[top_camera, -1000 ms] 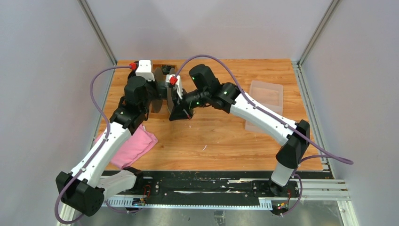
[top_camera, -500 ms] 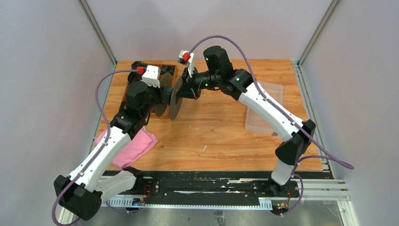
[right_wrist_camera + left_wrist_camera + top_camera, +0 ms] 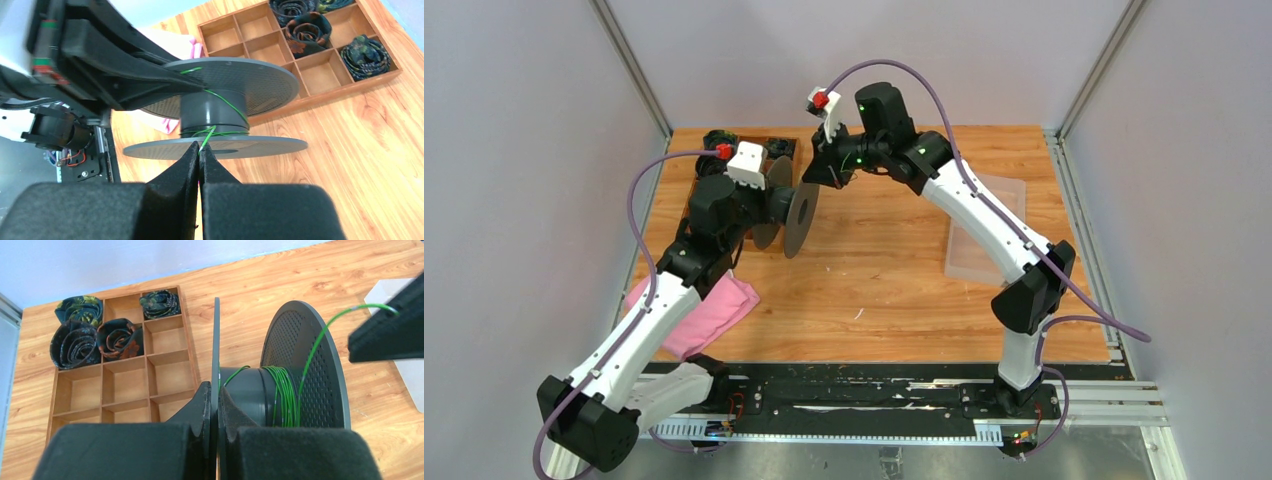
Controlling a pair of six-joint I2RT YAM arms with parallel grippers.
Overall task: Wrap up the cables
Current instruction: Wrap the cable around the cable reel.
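A thin green wire [image 3: 284,396] arcs from the hub of a black spool [image 3: 305,365], its axis roughly level, up to the right gripper [image 3: 200,147], pinched shut on it just beyond the rim, while the left gripper [image 3: 215,390] clamps the near flange.

**Right gripper pinches green wire at the spool**

The right gripper [image 3: 200,150] is closed on the thin green wire [image 3: 227,104], just in front of the dark grey spool [image 3: 212,112]. From the fingertips the wire climbs onto the spool's hub, where a few turns lie. The left gripper [image 3: 192,86] clamps the spool's near flange from the left. Behind the spool sits a wooden tray [image 3: 325,95] holding rolled ties [image 3: 305,32]. A pink cloth [image 3: 167,125] shows left of the hub.
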